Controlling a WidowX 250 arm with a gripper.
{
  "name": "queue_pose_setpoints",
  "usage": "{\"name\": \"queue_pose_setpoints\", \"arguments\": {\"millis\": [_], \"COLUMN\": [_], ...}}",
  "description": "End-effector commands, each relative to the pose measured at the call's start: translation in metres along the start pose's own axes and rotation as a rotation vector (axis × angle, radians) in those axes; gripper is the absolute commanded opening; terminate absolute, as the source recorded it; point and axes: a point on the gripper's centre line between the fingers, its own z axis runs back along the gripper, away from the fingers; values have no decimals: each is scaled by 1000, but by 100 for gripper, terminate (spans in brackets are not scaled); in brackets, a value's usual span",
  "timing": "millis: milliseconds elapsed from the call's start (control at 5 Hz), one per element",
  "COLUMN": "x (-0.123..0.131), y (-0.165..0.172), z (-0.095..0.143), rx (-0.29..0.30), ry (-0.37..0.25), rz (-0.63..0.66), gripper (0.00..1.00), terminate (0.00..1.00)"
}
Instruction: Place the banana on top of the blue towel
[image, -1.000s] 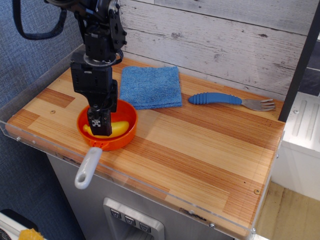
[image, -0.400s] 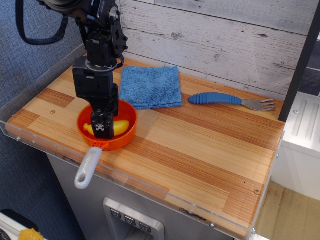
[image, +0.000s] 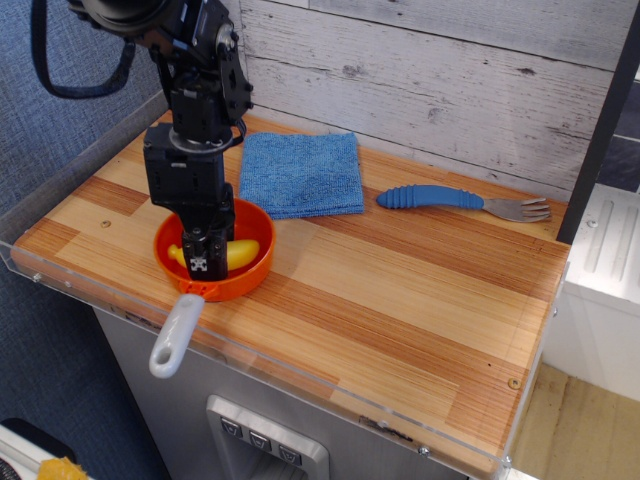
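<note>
The yellow banana (image: 240, 252) lies inside the orange pan (image: 255, 270) near the table's front left. My gripper (image: 204, 262) reaches down into the pan, and its fingers (image: 205, 245) stand across the banana's middle, so yellow shows on both sides of them. The fingers cover the contact, so I cannot tell if they are closed on the banana. The blue towel (image: 303, 172) lies flat and bare just behind the pan, to the right of the arm.
The pan's grey handle (image: 176, 335) sticks out over the table's front edge. A blue-handled fork (image: 460, 200) lies to the right of the towel. A wooden wall runs along the back. A clear rim edges the table's front and left sides.
The gripper has sunk a little lower into the pan over the banana. The banana, pan, towel and fork stay where they were.
</note>
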Motion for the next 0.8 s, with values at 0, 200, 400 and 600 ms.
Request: {"name": "queue_pose_setpoints", "arguments": {"millis": [0,200,400,600], "x": [4,11,17,16], "y": [2,7,9,4], "z": [11,33,53,74], "rx": [-38,-64,-99,-134], "ry": [24,53,90,136], "rz": [23,38,50,57], "gripper": [0,0,0,0], "terminate": [0,0,0,0]}}
